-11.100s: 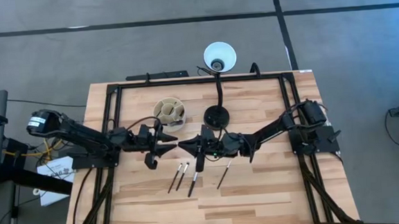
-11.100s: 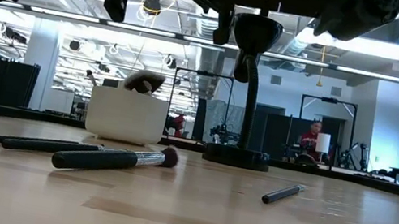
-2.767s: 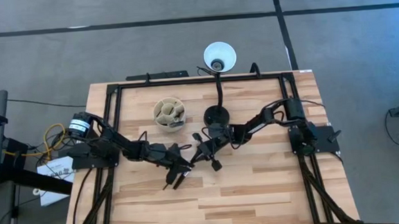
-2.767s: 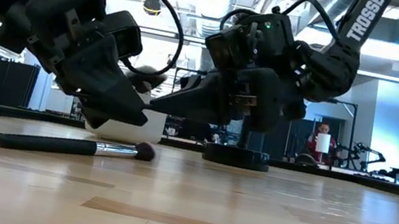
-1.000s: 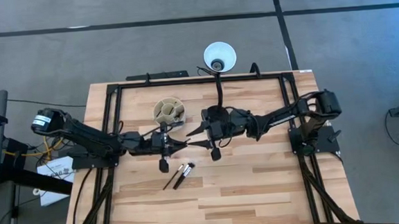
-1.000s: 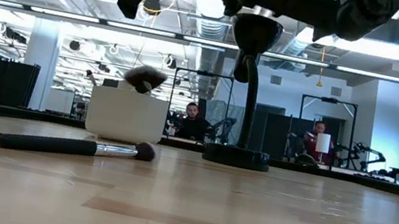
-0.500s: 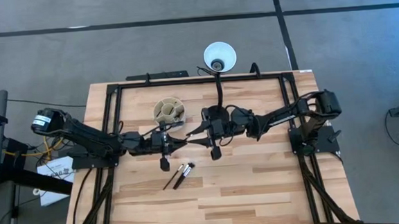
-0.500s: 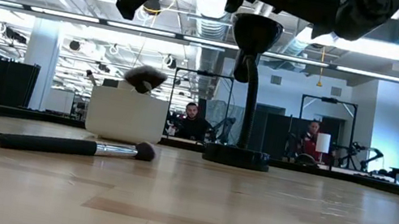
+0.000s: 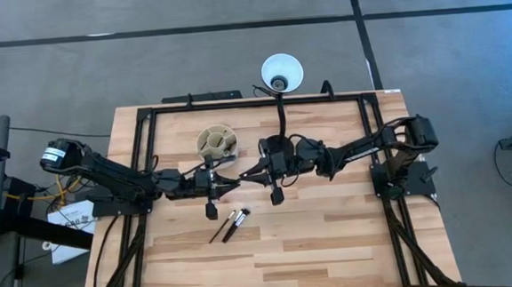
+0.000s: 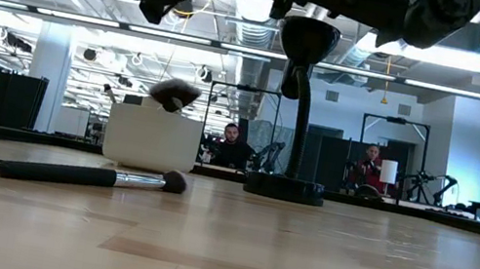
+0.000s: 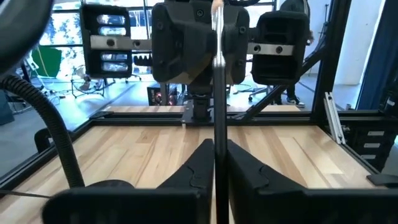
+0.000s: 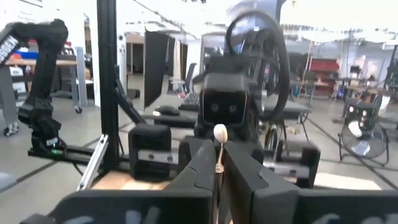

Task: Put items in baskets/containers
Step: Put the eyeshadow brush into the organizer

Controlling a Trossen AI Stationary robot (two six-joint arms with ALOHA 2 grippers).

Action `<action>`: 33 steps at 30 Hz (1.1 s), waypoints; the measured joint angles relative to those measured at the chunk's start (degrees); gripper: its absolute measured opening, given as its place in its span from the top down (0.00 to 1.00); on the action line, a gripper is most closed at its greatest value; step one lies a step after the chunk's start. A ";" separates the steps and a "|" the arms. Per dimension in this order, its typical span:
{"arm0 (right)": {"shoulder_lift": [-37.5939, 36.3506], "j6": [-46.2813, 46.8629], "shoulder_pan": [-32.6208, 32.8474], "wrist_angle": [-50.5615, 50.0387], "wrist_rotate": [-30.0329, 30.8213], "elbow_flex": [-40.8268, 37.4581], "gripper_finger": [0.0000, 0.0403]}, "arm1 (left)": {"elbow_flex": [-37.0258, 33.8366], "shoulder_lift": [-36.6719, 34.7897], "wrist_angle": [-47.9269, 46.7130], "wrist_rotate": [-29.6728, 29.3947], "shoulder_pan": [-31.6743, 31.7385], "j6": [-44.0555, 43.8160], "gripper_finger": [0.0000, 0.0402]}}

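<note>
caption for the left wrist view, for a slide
Left gripper and right gripper both pinch one thin brush above the table.

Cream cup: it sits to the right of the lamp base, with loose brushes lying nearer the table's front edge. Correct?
No. The cream cup sits left of the lamp base, as the high and low views show. The loose brushes do lie nearer the front edge.

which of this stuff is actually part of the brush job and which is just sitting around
Part of the job:
- cream divided cup, with a brush tip sticking out of it
- held brush, pinched between left gripper and right gripper in the air beside the cup
- two loose brushes on the table

Just lying about:
- black desk lamp
- people in the room behind
</note>
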 joint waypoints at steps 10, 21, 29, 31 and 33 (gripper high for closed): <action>-2.92 -2.16 2.58 -9.49 15.37 0.01 0.98 | 0.00 0.01 0.09 -6.14 0.03 0.31 0.70; 2.97 -8.06 1.04 -3.43 40.32 -0.01 0.98 | -0.02 -0.01 0.34 -6.40 0.00 0.33 0.67; 12.86 -6.41 -2.81 0.79 39.95 5.24 0.99 | -0.02 -0.01 0.63 -6.38 0.00 0.33 0.71; 15.20 -6.40 -3.15 0.54 40.40 6.65 0.98 | -0.02 -0.01 0.64 -6.40 0.02 0.33 0.71; 17.81 -6.41 -3.27 0.39 40.18 8.21 0.96 | -0.02 -0.01 0.60 -6.36 -0.01 0.22 0.71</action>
